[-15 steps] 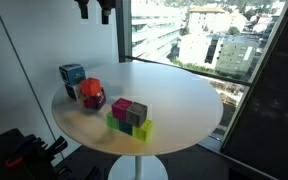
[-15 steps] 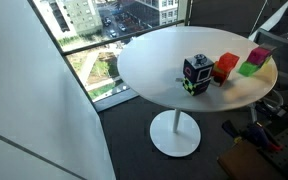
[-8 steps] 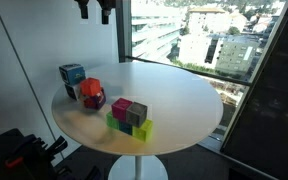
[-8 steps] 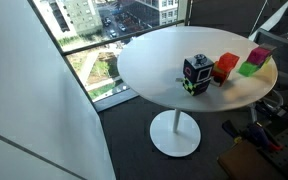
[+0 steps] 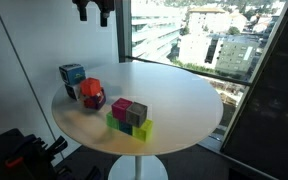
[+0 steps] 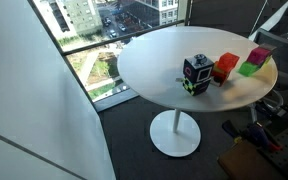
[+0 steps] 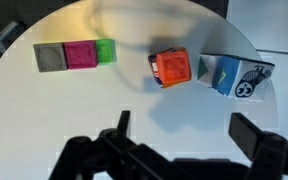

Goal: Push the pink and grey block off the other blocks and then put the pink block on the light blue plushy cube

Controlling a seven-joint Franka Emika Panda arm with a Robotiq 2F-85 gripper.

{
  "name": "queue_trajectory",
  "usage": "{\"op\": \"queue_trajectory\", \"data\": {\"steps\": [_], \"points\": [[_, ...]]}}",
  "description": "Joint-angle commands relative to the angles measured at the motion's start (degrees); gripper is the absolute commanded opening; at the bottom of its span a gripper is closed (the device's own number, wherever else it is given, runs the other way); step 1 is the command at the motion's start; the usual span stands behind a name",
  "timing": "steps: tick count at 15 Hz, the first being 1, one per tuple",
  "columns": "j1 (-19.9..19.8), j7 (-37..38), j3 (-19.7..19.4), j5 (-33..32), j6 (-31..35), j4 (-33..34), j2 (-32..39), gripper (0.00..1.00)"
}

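We count one pink block (image 5: pixel 121 106) and one grey block (image 5: pixel 137 113) touching atop the other blocks (image 5: pixel 142 129), apart from one light blue plushy cube (image 5: pixel 72 74) (all on one round table (image 5: pixel 184 95)); the gripper (image 5: pixel 92 13) hangs high above, jaws spread wide, empty

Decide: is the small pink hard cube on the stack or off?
On it: the small pink hard cube rests beside the dark grey cube atop green cubes.

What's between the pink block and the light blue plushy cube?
In the wrist view, a green block beside the pink block, then the orange-topped lump before the plushy cube.
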Motion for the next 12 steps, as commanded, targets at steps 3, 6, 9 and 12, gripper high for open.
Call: {"op": "queue_trajectory", "data": {"steps": [3,6,9,12], "points": [[-1.2,0.1,0.7,-2.2,-0.3,-2.1,-0.6,1.00],[-1.7,0.4,0.8,-4.5,-0.2,-3.7,-1.1,1.00],[-2.3,0.5,0.6,-6.8,0.2,-5.6,-1.6,1.00],[-2.9,0.9,0.5,-8.7,1.1,-7.8,-2.5,1.00]]}}
